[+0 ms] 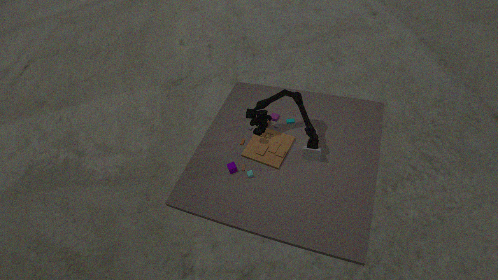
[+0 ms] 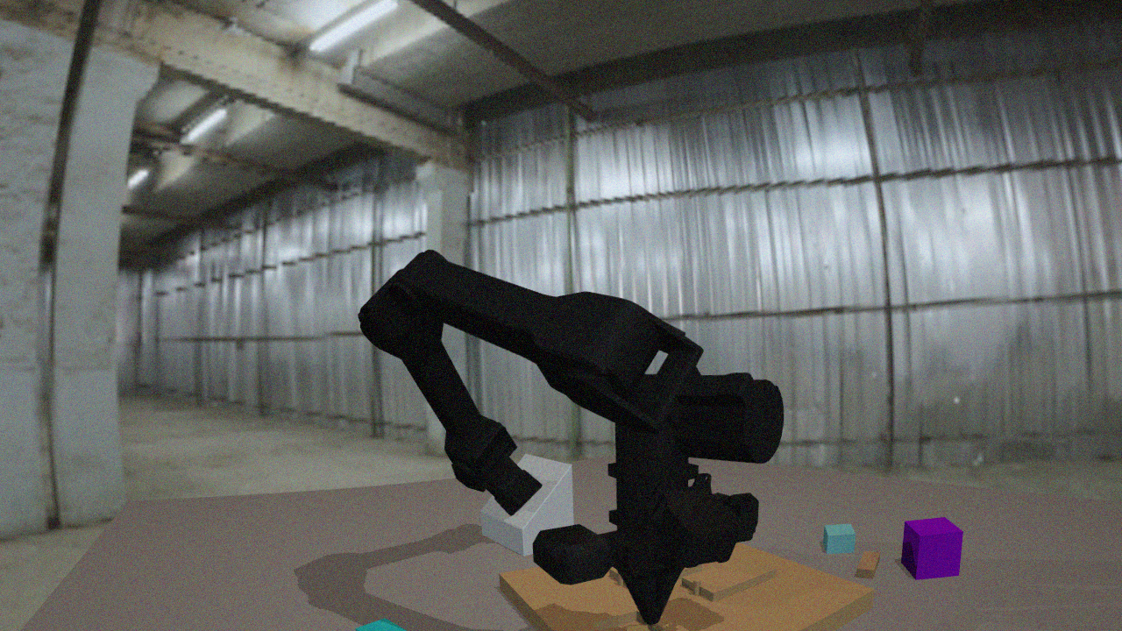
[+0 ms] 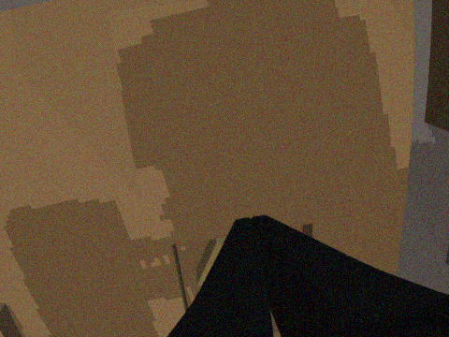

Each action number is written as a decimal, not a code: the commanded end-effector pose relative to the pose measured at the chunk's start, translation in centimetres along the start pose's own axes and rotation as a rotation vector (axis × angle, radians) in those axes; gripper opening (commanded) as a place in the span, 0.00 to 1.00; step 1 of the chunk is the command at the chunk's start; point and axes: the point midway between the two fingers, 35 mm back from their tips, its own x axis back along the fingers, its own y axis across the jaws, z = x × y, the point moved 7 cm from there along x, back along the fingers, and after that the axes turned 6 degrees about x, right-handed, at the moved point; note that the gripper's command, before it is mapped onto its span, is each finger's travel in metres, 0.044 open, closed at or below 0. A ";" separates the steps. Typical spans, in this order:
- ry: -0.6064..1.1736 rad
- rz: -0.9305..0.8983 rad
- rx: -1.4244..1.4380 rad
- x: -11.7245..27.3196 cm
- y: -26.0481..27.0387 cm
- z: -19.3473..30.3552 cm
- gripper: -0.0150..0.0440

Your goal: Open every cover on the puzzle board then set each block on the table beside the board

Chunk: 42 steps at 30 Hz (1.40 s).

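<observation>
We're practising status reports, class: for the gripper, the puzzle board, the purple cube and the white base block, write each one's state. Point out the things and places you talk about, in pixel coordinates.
Gripper (image 2: 650, 621) (image 3: 251, 232): shut, holding nothing, fingertips down over the board.
Puzzle board (image 1: 251, 155) (image 2: 831, 593) (image 3: 56, 117): flat on the table, partly shadowed.
Purple cube (image 1: 232, 167) (image 2: 932, 549): resting on the table, off the board.
White base block (image 1: 307, 154) (image 2: 555, 502): standing under the arm's foot.

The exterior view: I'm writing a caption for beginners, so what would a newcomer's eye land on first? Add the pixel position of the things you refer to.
The black arm (image 1: 297, 99) (image 2: 509, 322), arched over the board (image 1: 249, 154) (image 2: 831, 593) with its tool (image 1: 259, 132) (image 2: 650, 620) (image 3: 251, 232) pointing down, dominates. Next comes the purple cube (image 1: 232, 167) (image 2: 932, 549) on the table at right, then the white base (image 1: 306, 154) (image 2: 558, 502) behind the arm.
</observation>
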 end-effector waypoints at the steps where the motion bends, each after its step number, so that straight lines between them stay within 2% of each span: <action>1: -0.002 0.001 -0.006 0.7 0.0 -0.2 0.25; 20: 0.000 0.000 0.028 2.4 0.3 0.0 0.25; 42: -0.007 -0.025 0.956 4.3 7.2 10.3 0.25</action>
